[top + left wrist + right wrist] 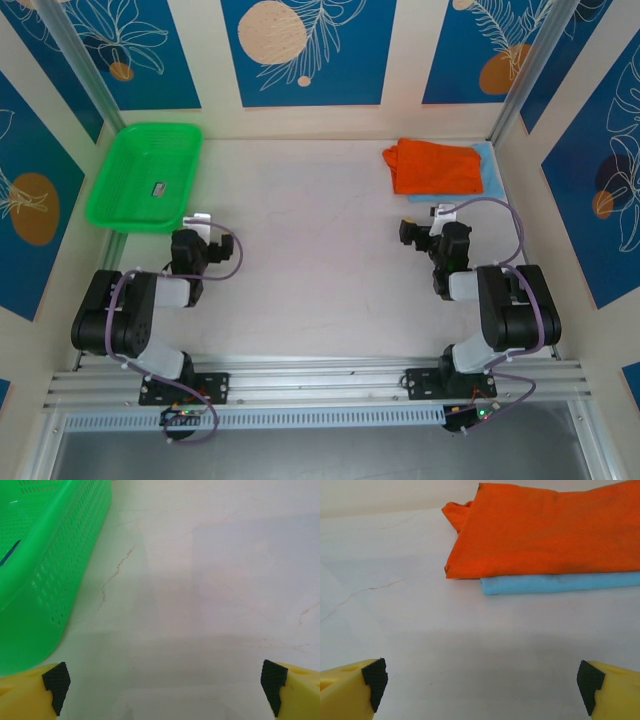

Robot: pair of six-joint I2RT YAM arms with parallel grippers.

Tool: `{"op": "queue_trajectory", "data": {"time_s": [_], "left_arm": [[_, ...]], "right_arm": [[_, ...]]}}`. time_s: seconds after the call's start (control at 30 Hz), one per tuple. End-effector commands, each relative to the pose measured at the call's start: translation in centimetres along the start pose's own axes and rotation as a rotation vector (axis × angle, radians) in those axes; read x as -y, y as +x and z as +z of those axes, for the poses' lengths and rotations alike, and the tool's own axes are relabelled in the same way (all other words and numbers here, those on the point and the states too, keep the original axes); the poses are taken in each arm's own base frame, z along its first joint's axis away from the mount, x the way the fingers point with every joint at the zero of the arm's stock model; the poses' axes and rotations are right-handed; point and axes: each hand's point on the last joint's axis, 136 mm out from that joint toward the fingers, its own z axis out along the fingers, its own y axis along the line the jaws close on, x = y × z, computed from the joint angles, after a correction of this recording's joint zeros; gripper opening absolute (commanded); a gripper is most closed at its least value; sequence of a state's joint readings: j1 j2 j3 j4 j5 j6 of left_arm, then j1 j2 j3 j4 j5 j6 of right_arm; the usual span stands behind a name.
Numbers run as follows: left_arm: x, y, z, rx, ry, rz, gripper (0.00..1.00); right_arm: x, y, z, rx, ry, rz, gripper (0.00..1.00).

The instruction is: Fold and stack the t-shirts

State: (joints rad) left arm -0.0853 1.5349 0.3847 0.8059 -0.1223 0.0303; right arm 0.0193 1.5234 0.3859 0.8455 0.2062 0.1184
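The t-shirts lie folded in one stack at the table's far right: the orange t-shirt (pixel 435 167) rests on the sky-blue t-shirt (pixel 492 172), whose edge pokes out on the right and front. In the right wrist view the orange t-shirt (pixel 545 530) covers most of the blue t-shirt (pixel 560 583). My right gripper (pixel 443 213) (pixel 482 680) sits just short of the stack, open, with bare table between its fingers. My left gripper (pixel 197 220) (pixel 165 685) is open over bare table beside the basket, holding nothing.
A bright green plastic basket (pixel 103 178) (pixel 50 555) stands at the far left, close to my left gripper, with a small dark item (pixel 158 187) inside. Patterned walls enclose the table on three sides. An aluminium rail (pixel 320 375) runs along the near edge.
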Motion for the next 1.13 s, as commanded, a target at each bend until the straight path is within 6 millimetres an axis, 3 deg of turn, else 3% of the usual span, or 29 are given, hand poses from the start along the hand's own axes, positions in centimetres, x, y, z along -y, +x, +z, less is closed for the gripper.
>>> {"op": "queue_trajectory", "data": {"time_s": [0.0, 1.1], "left_arm": [[0.12, -1.44, 0.15, 0.047, 0.018, 0.003, 1.0], [0.13, -1.39, 0.11, 0.048, 0.019, 0.003, 1.0]], "right_arm": [[-0.05, -0.55, 0.11, 0.015, 0.005, 0.002, 0.99], [0.01, -0.47, 0.16, 0.01, 0.006, 0.003, 0.99]]}}
